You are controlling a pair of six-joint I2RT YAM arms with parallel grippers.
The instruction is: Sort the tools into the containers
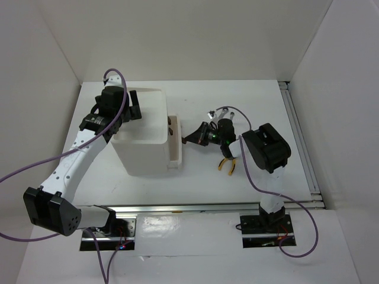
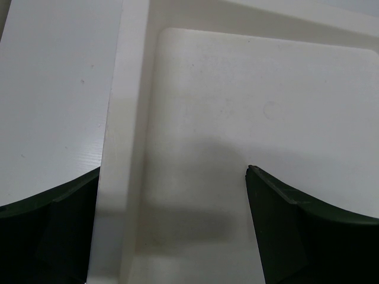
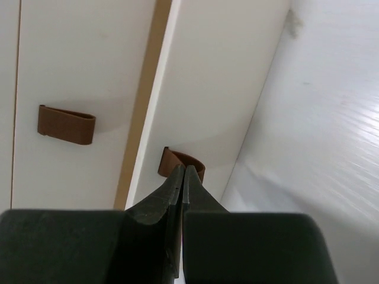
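The white box (image 1: pixel 145 133) stands left of centre, with its drawers (image 1: pixel 174 142) facing right. My left gripper (image 1: pixel 134 106) hovers open over the recessed top tray (image 2: pixel 249 100), which holds nothing in view; its fingers (image 2: pixel 308 225) show on both sides. My right gripper (image 1: pixel 188 138) is shut, its tips (image 3: pixel 182 173) right at a drawer's dark brown knob (image 3: pixel 195 163), which is pinched between them. A second knob (image 3: pixel 66 124) sits on the neighbouring drawer. Yellow-handled pliers (image 1: pixel 227 167) and a silver wrench (image 1: pixel 228 112) lie under my right arm. The other tools are mostly hidden.
One drawer (image 1: pixel 175 155) sticks out slightly from the box's right face. White walls enclose the table on three sides. A rail (image 1: pixel 302 142) runs along the table's right edge. Purple cables trail from both arms.
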